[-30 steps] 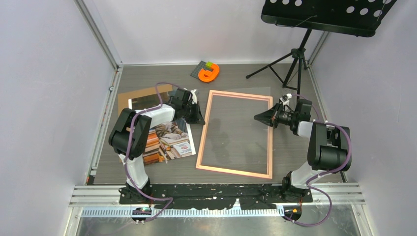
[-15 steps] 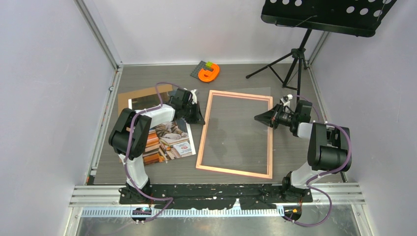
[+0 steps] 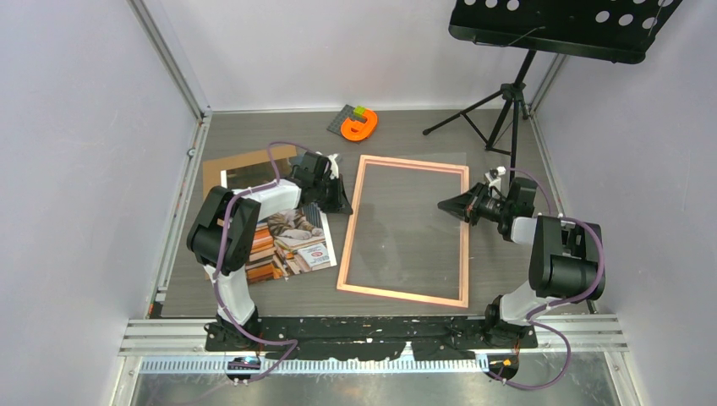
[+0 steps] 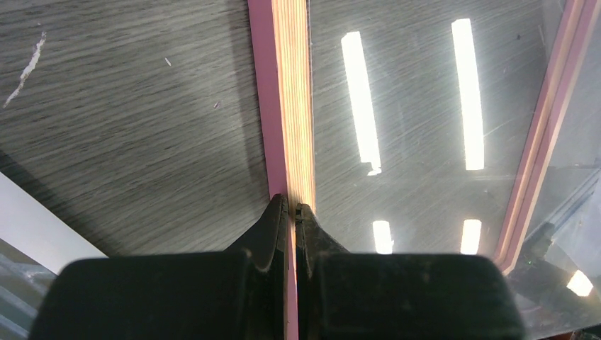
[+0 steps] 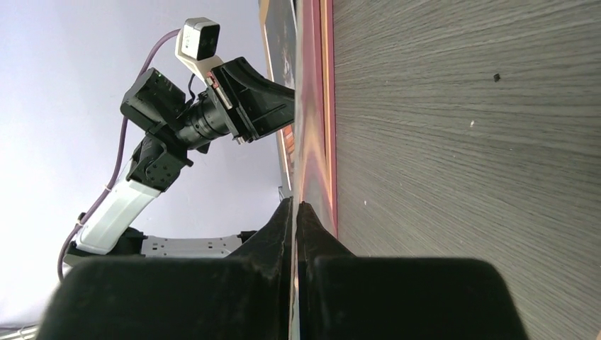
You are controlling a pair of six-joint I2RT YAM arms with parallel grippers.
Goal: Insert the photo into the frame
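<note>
You are looking down on a dark wood-grain table (image 3: pixel 406 131) sitting between pale lilac walls (image 3: pixel 338 51). A black perforated music stand (image 3: pixel 558 30) is standing at the far right, its tripod (image 3: pixel 511 93) seemingly resting on the tabletop.

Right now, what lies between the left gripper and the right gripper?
Only the frame and its clear pane, with the table showing through; nothing lies on that stretch. The top view shows it.
</note>
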